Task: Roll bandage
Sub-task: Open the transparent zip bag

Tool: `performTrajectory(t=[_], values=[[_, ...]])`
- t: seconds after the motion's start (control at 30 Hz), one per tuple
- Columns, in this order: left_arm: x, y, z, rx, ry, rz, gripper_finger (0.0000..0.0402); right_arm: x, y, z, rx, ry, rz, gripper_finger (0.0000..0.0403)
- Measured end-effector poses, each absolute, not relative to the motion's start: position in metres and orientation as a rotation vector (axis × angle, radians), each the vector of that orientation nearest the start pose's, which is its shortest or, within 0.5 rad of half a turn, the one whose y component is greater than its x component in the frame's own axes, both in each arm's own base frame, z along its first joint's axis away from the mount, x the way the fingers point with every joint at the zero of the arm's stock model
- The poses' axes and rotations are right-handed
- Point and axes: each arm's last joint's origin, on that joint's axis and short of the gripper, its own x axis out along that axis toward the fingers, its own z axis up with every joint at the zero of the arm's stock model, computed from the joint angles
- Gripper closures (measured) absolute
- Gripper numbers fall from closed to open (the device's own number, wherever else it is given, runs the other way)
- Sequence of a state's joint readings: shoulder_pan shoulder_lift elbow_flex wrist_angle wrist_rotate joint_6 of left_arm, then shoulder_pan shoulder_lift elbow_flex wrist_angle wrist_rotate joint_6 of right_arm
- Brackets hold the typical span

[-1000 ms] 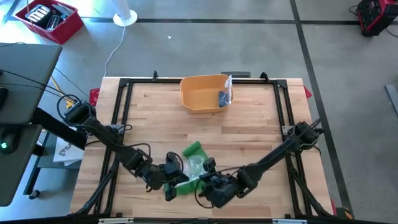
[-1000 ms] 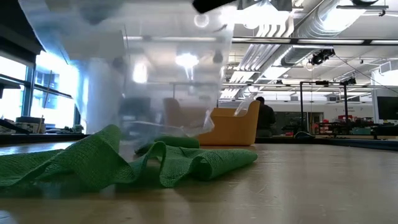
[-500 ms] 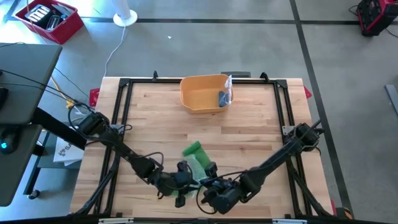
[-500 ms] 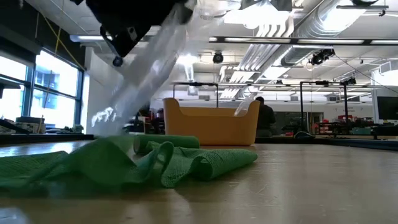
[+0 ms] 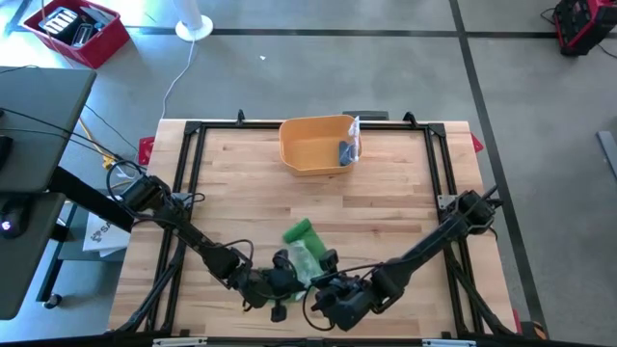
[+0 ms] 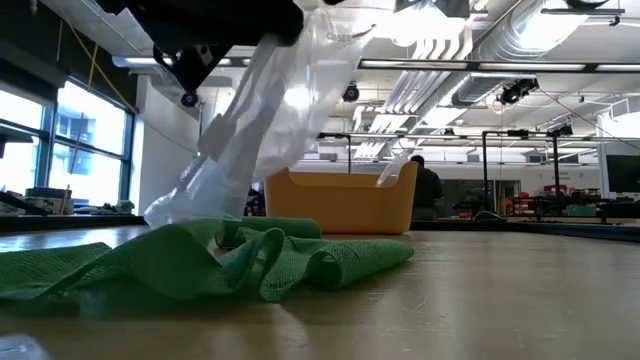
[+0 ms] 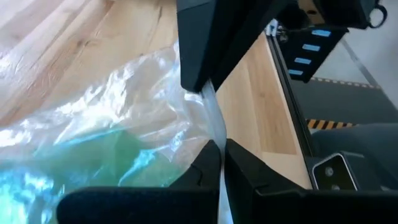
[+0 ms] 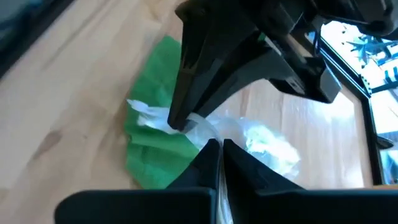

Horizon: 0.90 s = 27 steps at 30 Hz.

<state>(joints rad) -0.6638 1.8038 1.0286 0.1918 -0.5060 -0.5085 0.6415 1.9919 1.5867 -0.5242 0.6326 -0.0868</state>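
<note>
Wrist views — both grippers (image 5: 307, 286) pinch plastic wrapper (image 6: 262, 130).

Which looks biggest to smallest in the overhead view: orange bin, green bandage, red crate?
1. Orange plastic bin, largest.
2. Red plastic crate on the floor, partly cut off, so unsure.
3. Green mesh bandage, smallest, partly hidden under the arms.

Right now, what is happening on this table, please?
Both arms work at the near edge of the table. The left gripper and the right gripper are each shut on the clear plastic wrapper, holding it up above the green bandage, which lies unrolled on the wood. An orange bin stands at the far side.
</note>
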Motion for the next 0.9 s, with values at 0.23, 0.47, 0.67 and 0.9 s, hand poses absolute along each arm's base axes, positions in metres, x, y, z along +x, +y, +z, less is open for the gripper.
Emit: performTrajectory(t=[0.23,0.47,0.67,0.9], values=[[0.305,-0.215,0.176,-0.281,0.546,0.031,0.04,0.345,0.24,0.247,-0.566,0.733,-0.067,0.0293],[0.309,-0.211,0.178,-0.305,0.506,0.083,0.04,0.33,0.25,0.248,-0.208,0.685,-0.173,0.0261],[0.31,-0.211,0.181,-0.283,0.467,0.106,0.04,0.32,0.252,0.199,0.067,0.588,-0.246,0.027],[0.313,-0.214,0.188,-0.238,0.397,0.067,0.0401,0.329,0.242,0.187,0.261,0.275,-0.264,0.0271]])
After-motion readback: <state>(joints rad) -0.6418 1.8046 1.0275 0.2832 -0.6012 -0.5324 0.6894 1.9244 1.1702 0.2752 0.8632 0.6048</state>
